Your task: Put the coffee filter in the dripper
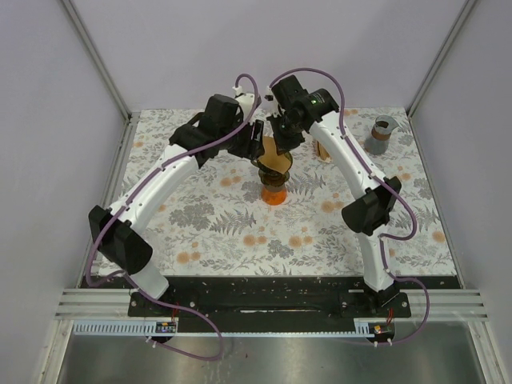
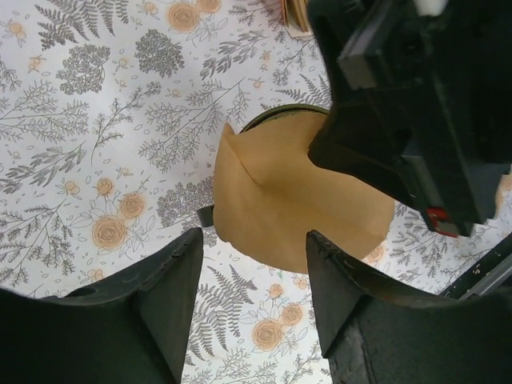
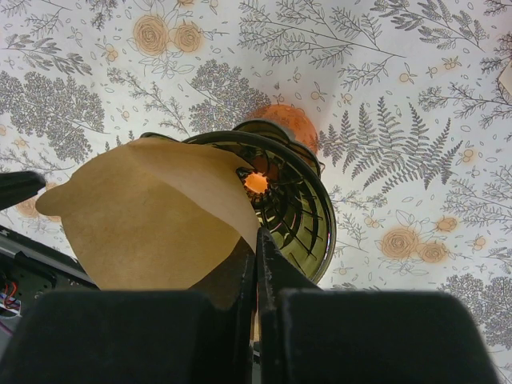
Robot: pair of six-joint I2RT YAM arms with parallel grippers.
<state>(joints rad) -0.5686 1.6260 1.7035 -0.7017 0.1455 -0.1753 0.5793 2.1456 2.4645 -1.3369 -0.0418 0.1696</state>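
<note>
The floral-print table [image 1: 200, 232] carries everything. Both arms reach toward its middle, the left arm [image 1: 160, 180] from 8 o'clock and the right arm [image 1: 356, 160] from 4 o'clock, and they meet over the dripper [image 1: 276, 168]. The dripper sits on an orange vessel [image 1: 274, 194]. A grey cup [image 1: 382, 134] stands well apart at 2 o'clock, near the back corner.

In the right wrist view, the dark ribbed dripper [image 3: 300, 208] is tilted toward the camera. The coffee filter [image 3: 144, 216] lies over its 9 o'clock side, partly inside the rim, and the ribs from 12 to 5 o'clock are bare. The right gripper [image 3: 258, 240] is closed, its fingers pressed together on the filter's lower edge at 6 o'clock.

In the left wrist view, the left gripper [image 2: 254, 234] stands open. The filter [image 2: 296, 208] lies beyond the gap toward 12 o'clock, touching neither finger [image 2: 172, 296].
</note>
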